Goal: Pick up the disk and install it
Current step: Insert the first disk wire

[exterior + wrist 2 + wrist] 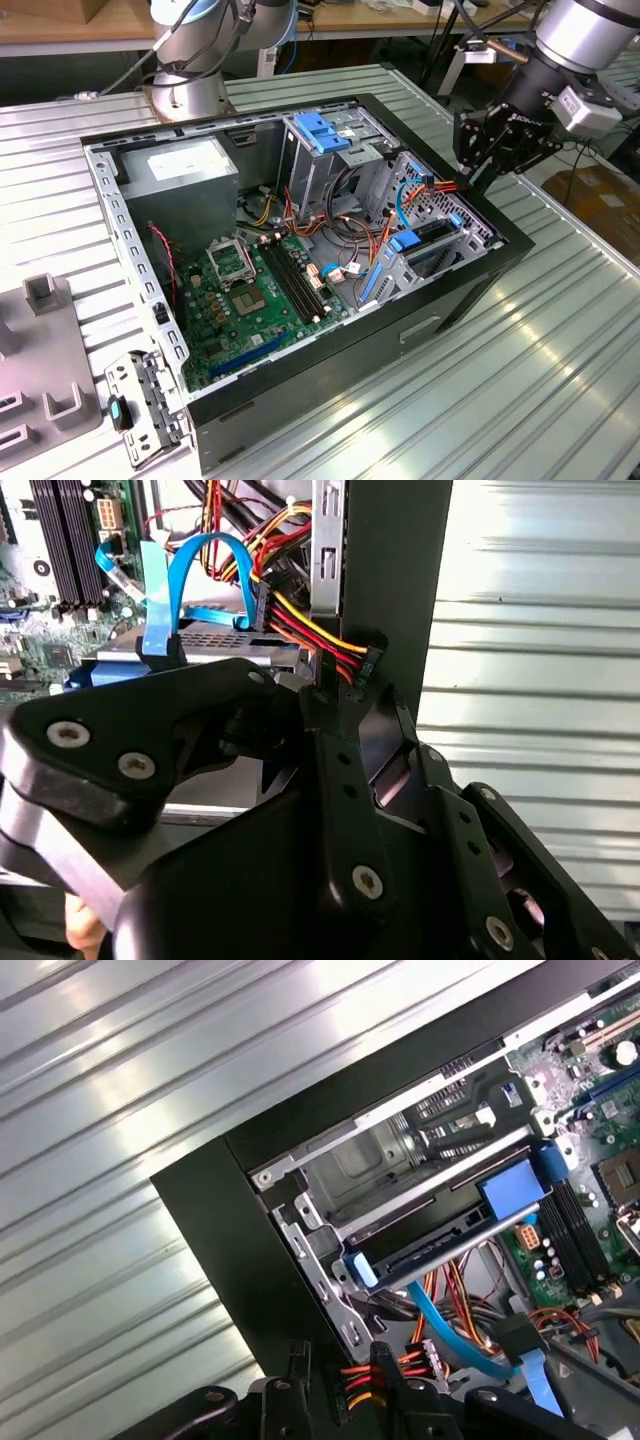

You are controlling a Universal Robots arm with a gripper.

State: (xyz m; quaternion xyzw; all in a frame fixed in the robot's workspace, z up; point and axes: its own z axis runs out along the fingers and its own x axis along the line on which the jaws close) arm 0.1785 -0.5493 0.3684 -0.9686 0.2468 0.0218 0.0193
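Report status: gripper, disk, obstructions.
Gripper at black case edge, beside drive cage. Flat metal disk in blue plastic rails sits in cage. Red-yellow-black wire bundle beside gripper.

Open black computer case (300,395) lying on ribbed metal table (560,380). Inside: green motherboard (250,300), grey power supply box (185,165) with white sticker, tall metal cage (305,185) topped by light-blue flap (325,132). Red-yellow wire bundle (310,620) beside blue cable loop (205,570). Grey fixture (45,350) at exterior view's left.
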